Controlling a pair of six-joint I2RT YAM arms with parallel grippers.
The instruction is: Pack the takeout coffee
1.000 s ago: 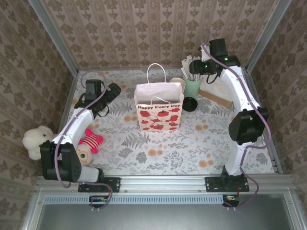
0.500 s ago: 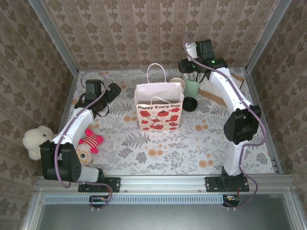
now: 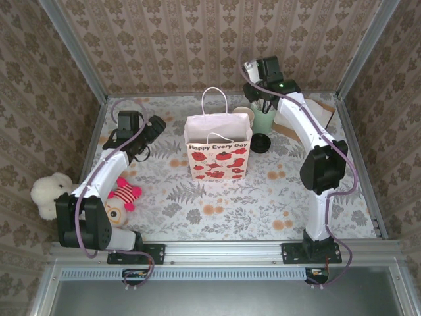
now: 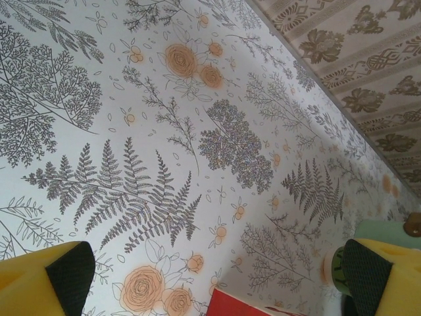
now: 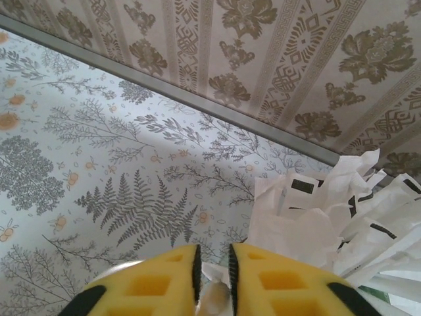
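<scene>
Top external view: the paper gift bag [image 3: 218,150] stands upright on the floral table [image 3: 197,204]; a low stack of black lids stands just right of the bag, near its top corner, untouched; behind the lids, right of the bag's rim, are the mint-green cup [image 3: 264,119] of stirrers and a stack of cream cups [image 3: 243,113]; the right gripper [image 3: 258,97] hangs over the mint-green cup; the left gripper [image 3: 156,125] is well left of the bag; two plush toys [image 3: 122,193] lie further left.

Left wrist view: the left gripper [image 4: 214,280] has its jaws spread wide over bare floral table, nothing between the pads [image 4: 71,276].

Right wrist view: the right gripper [image 5: 214,263] has its yellow fingers [image 5: 151,284] drawn narrow, a slim slit between them; something pale sits in that slit, but whether it is gripped cannot be told; white wrapped stirrers [image 5: 329,210] bunch just beside the fingers.
</scene>
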